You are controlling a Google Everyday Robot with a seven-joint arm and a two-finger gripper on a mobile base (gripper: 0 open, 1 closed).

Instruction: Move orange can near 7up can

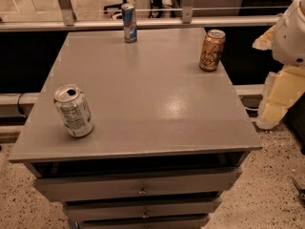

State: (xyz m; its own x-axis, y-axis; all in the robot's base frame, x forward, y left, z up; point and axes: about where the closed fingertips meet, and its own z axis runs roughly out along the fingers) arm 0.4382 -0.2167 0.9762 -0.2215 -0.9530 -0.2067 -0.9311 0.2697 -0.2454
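The orange can (212, 50) stands upright near the far right edge of the grey cabinet top (152, 99). It is orange-gold with dark script and a silver top. The 7up can (73, 110), silvery-white and pale green with an open silver top, stands upright near the front left corner, far from the orange can. My gripper is in view. Its white rounded body and yellowish padded fingers show at the right edge, to the right of the orange can and off the cabinet.
A slim blue-and-silver can (129, 23) stands at the far edge, left of centre. The cabinet has drawers (143, 187) below its front edge. Yellowish foam-like blocks (281, 97) at the right are the padding of my gripper, held above the floor. A rail (143, 24) runs behind the cabinet.
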